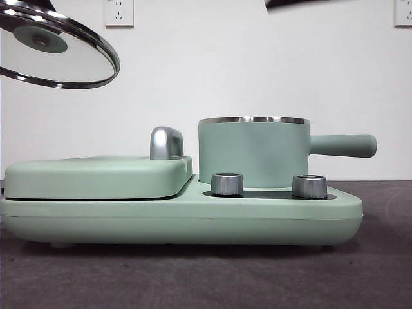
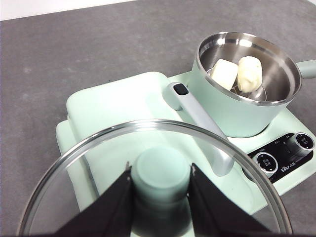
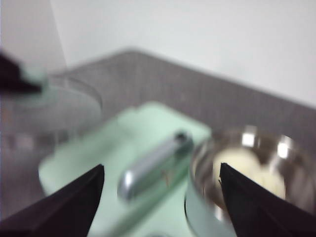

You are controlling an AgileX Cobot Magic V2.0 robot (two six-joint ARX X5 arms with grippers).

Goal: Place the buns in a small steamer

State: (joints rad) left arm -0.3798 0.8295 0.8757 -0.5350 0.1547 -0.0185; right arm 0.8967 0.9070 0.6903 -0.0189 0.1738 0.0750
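The small steamer (image 1: pixel 254 151) stands uncovered on the right of the mint-green cooker, its handle (image 1: pixel 344 145) pointing right. Both buns lie inside it: the plain one (image 2: pixel 224 73) beside the twisted one (image 2: pixel 249 73). In the blurred right wrist view they show as a pale mass (image 3: pixel 249 170) in the pot. The glass lid (image 1: pixel 58 48) hangs high at the left, away from the pot. My left gripper (image 2: pixel 160 170) is shut on the lid's green knob (image 2: pixel 160 173). Raised above the cooker, my right gripper (image 3: pixel 161 168) is open and holds nothing; only its black tip (image 1: pixel 290 4) shows from the front.
A flat griddle cover (image 1: pixel 96 177) with a chrome handle (image 1: pixel 165 143) fills the cooker's left half. Two steel dials (image 1: pixel 226 184) (image 1: pixel 309 187) sit on the front panel below the pot. Dark grey tabletop (image 1: pixel 193 277) surrounds the cooker.
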